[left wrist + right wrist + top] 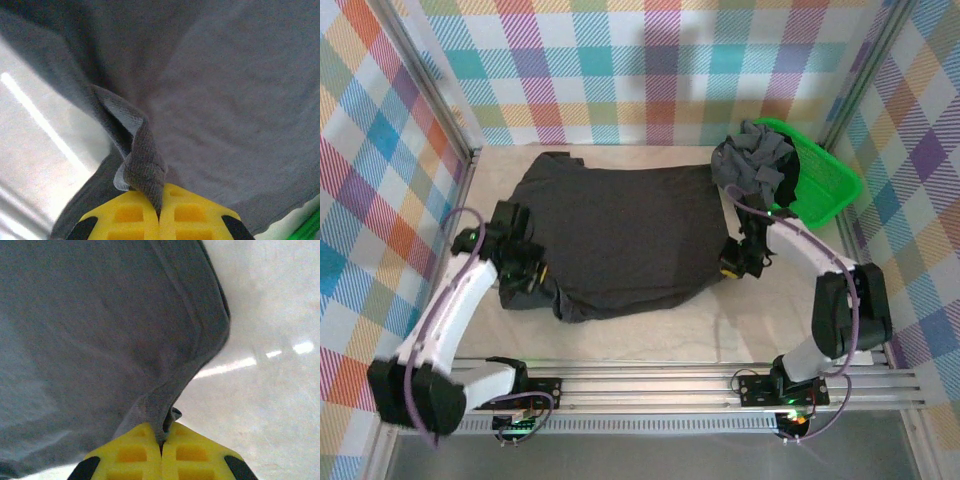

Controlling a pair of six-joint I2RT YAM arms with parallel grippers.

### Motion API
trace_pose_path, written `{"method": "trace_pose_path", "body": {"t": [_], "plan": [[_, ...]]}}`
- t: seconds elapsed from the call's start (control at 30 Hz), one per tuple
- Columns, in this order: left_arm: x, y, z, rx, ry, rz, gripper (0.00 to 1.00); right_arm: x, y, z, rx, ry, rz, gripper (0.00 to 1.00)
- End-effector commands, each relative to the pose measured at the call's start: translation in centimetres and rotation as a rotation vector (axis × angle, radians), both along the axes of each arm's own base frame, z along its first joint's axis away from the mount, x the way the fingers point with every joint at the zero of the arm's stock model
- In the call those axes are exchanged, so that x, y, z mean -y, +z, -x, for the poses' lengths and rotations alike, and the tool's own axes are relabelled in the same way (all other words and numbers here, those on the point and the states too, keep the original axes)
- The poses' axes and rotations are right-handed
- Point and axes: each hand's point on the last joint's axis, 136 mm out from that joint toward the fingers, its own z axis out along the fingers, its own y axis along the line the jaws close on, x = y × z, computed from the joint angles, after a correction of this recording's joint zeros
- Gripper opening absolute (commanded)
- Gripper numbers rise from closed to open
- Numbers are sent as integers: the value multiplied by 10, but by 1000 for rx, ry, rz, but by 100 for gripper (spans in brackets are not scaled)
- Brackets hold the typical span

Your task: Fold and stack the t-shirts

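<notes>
yellow jaws, my left and my right, clamp opposite edges of the large charcoal cotton t-shirt (620,235), spreading it to fold.

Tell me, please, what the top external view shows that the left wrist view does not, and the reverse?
Top external: the whole charcoal t-shirt spread on the table, the right gripper at its right edge, and grey shirts heaped in the green basket. Left wrist: close up, a bunched hem fold pinched between the left gripper's shut yellow jaws. Both: that t-shirt's dark fabric, held at its left edge.
</notes>
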Motion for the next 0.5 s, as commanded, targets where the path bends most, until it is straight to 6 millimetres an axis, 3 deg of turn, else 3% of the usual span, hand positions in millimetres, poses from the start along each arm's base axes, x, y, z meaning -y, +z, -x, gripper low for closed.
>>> {"method": "trace_pose_path", "body": {"t": [0.0, 0.23, 0.47], "plan": [[-12, 12, -61, 101, -36, -35, 0, -2, 13, -37, 42, -14, -23, 0], [-38, 9, -122, 97, -57, -65, 0, -9, 15, -94, 57, -24, -45, 0], [-59, 0, -146, 84, -41, -123, 0, -8, 5, -119, 51, -36, -13, 0]]}}
